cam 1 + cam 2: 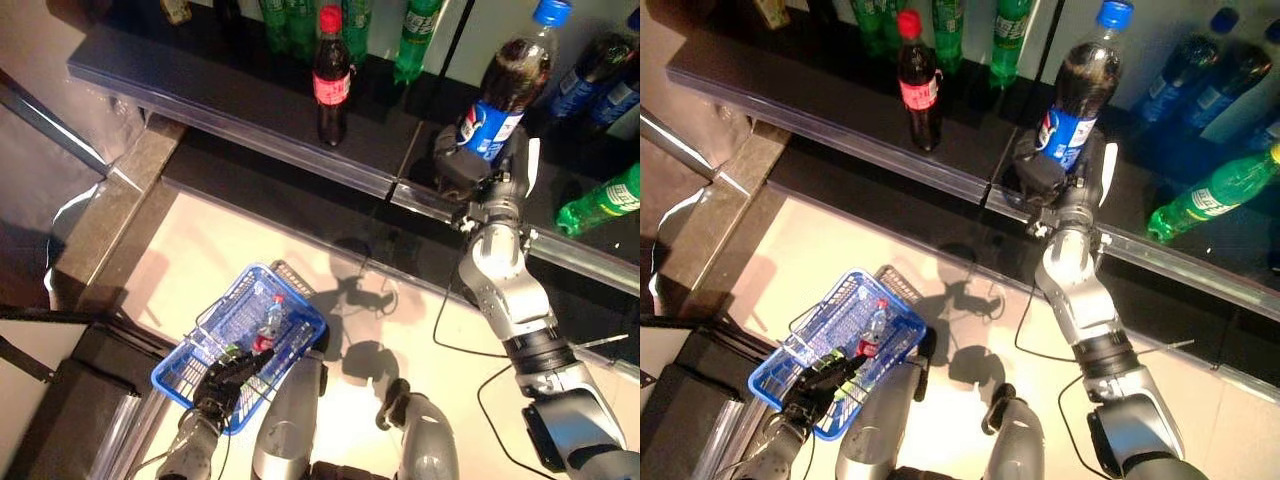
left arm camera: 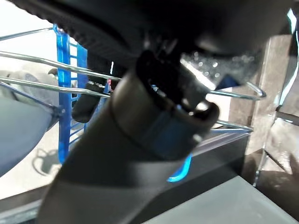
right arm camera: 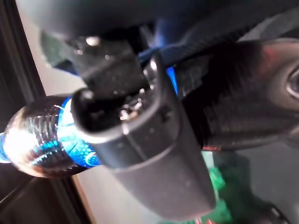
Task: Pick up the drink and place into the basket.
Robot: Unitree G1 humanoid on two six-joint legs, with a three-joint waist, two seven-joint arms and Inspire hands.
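My right hand [image 1: 470, 165] is shut on a dark cola bottle with a blue label and blue cap [image 1: 512, 85], held upright at the black shelf's front edge. It also shows in the right eye view [image 1: 1076, 95]; the right wrist view shows my thumb [image 3: 140, 140] curled against the bottle [image 3: 42, 140]. My left hand [image 1: 225, 380] is shut on the wire handles of the blue basket [image 1: 195, 375], which hangs low at the left. A small clear bottle with a red label [image 1: 268, 322] lies in the basket. The handles [image 2: 56, 67] cross the left wrist view.
A black shelf [image 1: 200, 95] holds a cola bottle with a red cap [image 1: 331, 75], green bottles [image 1: 415, 35] at the back, dark blue-labelled bottles [image 1: 600, 80] at the right and a green bottle lying down [image 1: 600, 205]. A stone ledge [image 1: 125, 200] runs at the left.
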